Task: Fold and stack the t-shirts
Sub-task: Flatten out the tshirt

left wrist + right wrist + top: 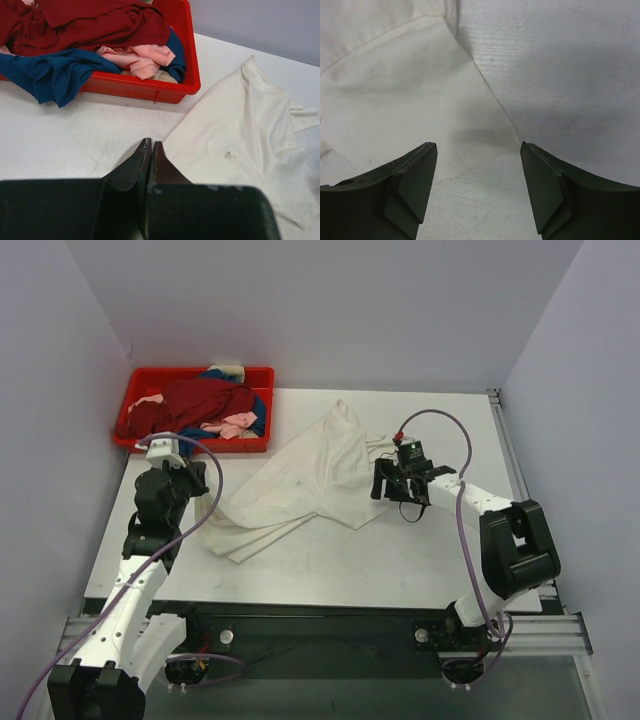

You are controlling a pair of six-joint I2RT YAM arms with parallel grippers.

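A large cream-white t-shirt (300, 480) lies loosely folded and rumpled across the middle of the table (420, 560). My right gripper (385, 482) stands open at its right edge. In the right wrist view a corner of that cream cloth (405, 100) lies below and ahead of the right gripper (478, 147), with nothing held between its fingers. My left gripper (193, 476) is shut on nothing, high above bare table just left of the cream shirt (240, 130); its tips (151, 142) are pressed together. Dark red (90, 25), blue (50, 72) and pale pink (140, 57) t-shirts are heaped in the tray.
The red plastic tray (200, 445) sits at the table's back left corner, with blue cloth hanging over its near rim (145, 90). Grey walls close in the back and both sides. Metal rails run along the table's right edge (510, 450) and front.
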